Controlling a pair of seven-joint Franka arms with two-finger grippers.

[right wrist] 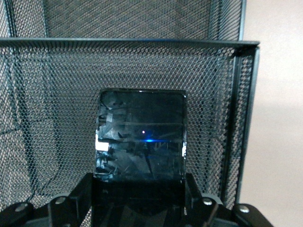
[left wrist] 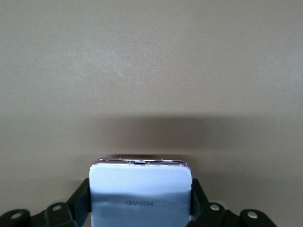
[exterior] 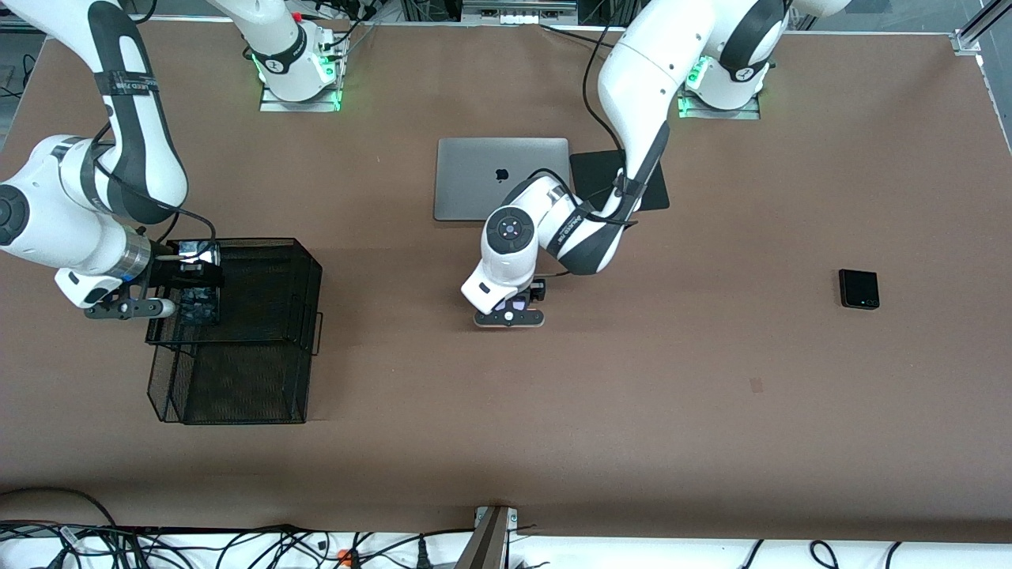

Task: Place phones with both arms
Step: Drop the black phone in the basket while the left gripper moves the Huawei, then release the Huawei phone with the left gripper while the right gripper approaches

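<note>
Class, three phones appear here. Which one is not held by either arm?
The small black squarish phone lying alone on the table toward the left arm's end. The pale lilac phone is in the left gripper; the long black phone is in the right gripper at the mesh basket.

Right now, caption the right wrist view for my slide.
Right gripper shut on the long black phone, holding it in the black mesh basket.

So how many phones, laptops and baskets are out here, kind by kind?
Phones: 3 – long black phone in the right claw, lilac phone in the left claw, small black phone on the table
Laptop: 1
Mesh basket: 1
Total: 5
</note>
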